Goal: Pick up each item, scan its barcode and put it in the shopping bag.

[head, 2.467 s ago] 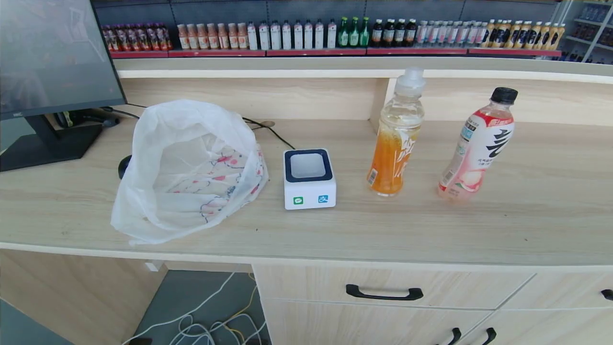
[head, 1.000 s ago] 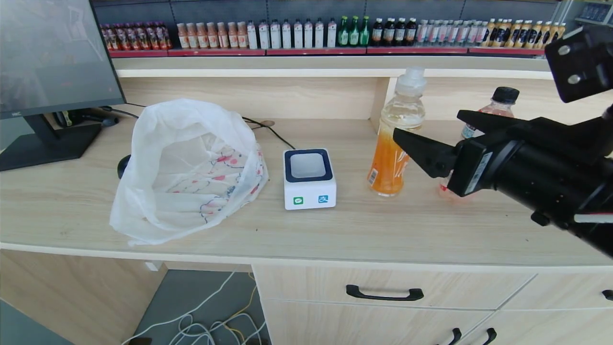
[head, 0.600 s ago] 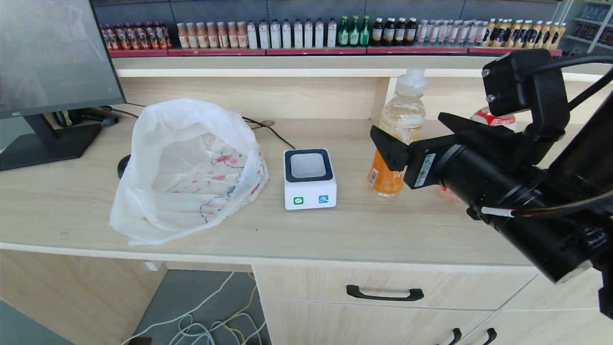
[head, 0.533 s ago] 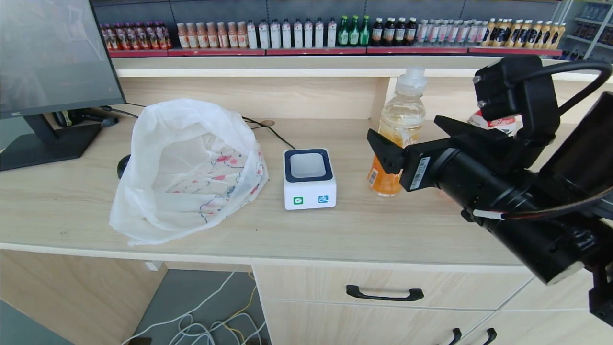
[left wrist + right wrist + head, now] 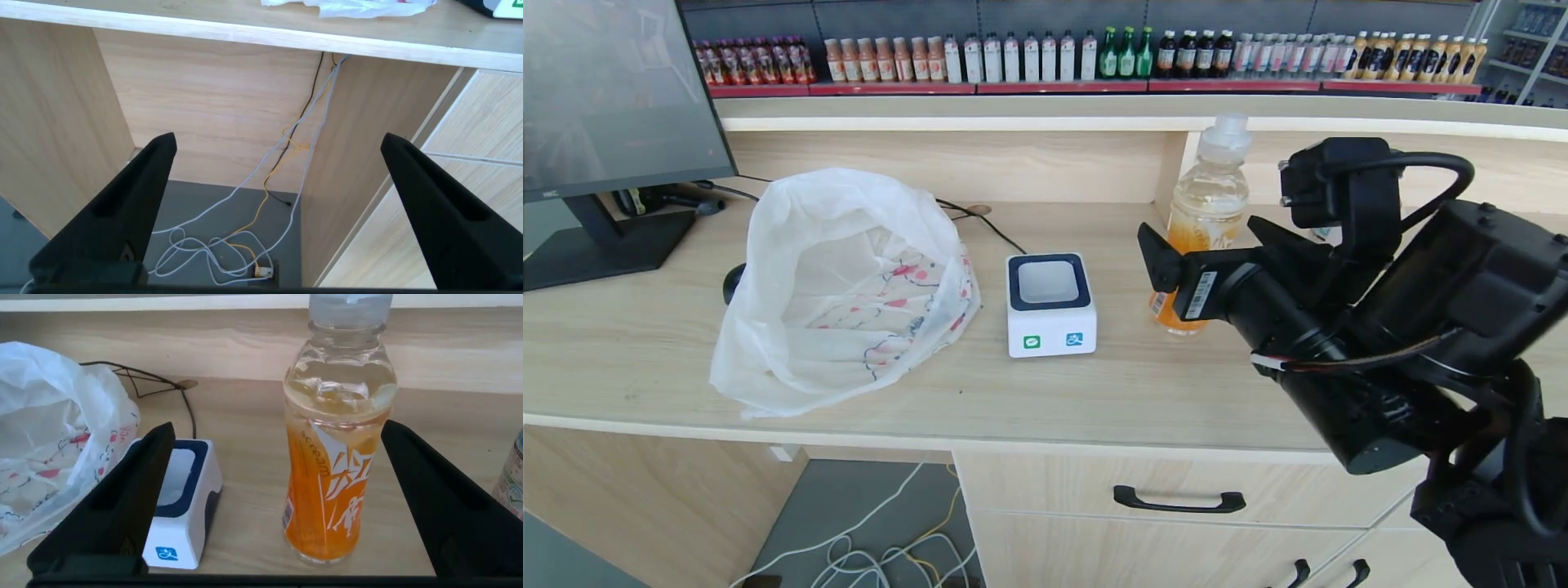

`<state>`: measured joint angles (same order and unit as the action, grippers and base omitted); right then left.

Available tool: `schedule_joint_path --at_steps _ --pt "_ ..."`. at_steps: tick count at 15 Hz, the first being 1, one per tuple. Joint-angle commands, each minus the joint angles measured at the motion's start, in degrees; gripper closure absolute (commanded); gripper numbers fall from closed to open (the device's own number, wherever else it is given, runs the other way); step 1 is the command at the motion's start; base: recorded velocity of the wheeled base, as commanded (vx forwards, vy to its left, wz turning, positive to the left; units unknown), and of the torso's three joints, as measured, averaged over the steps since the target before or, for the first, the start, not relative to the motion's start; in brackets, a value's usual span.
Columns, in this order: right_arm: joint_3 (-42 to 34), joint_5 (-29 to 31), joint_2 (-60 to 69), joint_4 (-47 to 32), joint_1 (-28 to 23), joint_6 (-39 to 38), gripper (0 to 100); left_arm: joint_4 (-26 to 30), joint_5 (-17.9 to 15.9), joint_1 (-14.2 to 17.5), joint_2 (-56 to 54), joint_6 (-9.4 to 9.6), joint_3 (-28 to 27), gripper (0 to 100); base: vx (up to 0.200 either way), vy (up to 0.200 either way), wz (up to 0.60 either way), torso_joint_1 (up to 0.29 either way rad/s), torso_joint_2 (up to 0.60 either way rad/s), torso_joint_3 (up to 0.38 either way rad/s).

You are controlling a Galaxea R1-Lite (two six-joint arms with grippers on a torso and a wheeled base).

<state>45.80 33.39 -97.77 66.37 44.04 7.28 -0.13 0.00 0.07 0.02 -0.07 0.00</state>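
1. The shopping bag (image 5: 841, 286) is lying open on the left part of the counter (image 5: 1094, 392). The scanner (image 5: 1049, 302) is sitting just beside it, near the middle of the counter.
2. The orange bottle (image 5: 1201, 220) is standing upright between the scanner and the counter's right edge, toward the back edge.
3. The pink bottle (image 5: 513, 478) is standing nearer the right edge and is mostly hidden behind the right arm.
4. Both bottles are standing on the counter, so neither is judged to be scanned or bagged. The task is at its start.
5. The right hand (image 5: 1199, 230) is hovering level with the orange bottle on its front-edge side. Its fingers are spread wide, gripping nothing and not touching the bottle.
6. The left hand (image 5: 278, 143) is hanging below the counter's front edge, fingers spread wide and empty.
7. The step in hand is judged to be the approach to grasp the orange bottle.
8. The following work is remaining for each bottle:
   - grasping and lifting;
   - presenting the barcode to the scanner;
   - placing the bottle in the shopping bag.
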Motion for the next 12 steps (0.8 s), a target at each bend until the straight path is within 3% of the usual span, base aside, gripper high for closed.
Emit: schedule_joint_path --at_steps 1,12 --pt "-0.1 0.0 -1.5 0.2 -1.6 -0.1 0 0.0 0.0 0.0 0.0 -0.01 0.0 0 0.000 0.000 0.00 0.000 0.00 0.000" --pt "0.3 -5.4 -3.5 0.3 -9.2 -0.2 0 0.0 0.0 0.0 0.0 -0.01 0.0 0 0.000 0.000 0.00 0.000 0.00 0.000"
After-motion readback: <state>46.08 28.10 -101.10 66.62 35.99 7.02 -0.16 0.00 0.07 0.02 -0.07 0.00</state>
